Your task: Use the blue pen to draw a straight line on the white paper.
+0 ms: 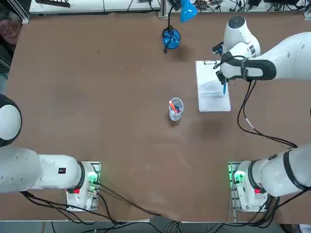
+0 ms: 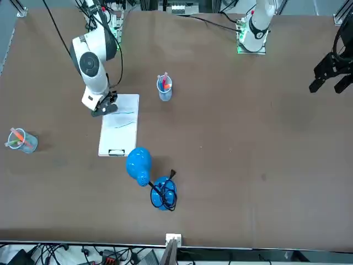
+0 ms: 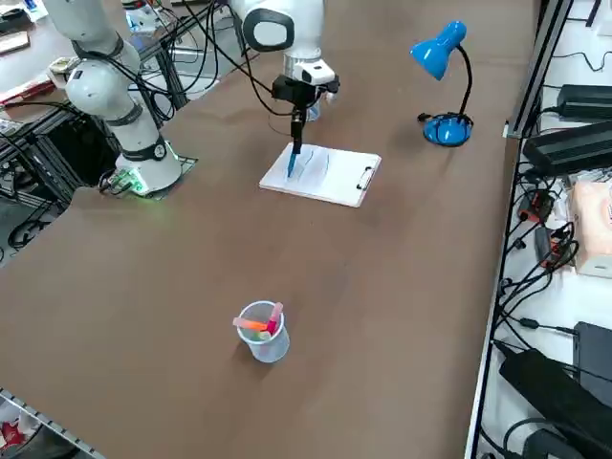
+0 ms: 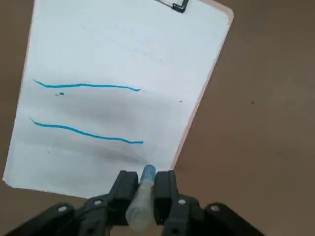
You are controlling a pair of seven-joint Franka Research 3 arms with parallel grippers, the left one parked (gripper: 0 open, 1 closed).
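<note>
My right gripper [image 4: 146, 183] is shut on the blue pen [image 4: 143, 196], which hangs nearly upright with its tip down over the white paper [image 4: 118, 59]. The paper lies on a clipboard with its metal clip [image 4: 172, 4] at the far short edge. Two blue lines [image 4: 88, 86] cross the sheet, the lower one slanting a little. From the side, the pen [image 3: 294, 151] points down at the sheet's [image 3: 330, 172] near-left part, under the gripper [image 3: 297, 107]. From overhead, the gripper [image 1: 222, 73] holds the pen [image 1: 224, 87] above the paper's [image 1: 212, 94] right edge. Whether the tip touches the sheet I cannot tell.
A clear cup [image 1: 175, 108] with orange and pink pens stands left of the clipboard. A blue desk lamp [image 1: 171, 38] sits at the far edge. Another cup of pens [image 3: 262, 331] stands toward the robot's right side of the table.
</note>
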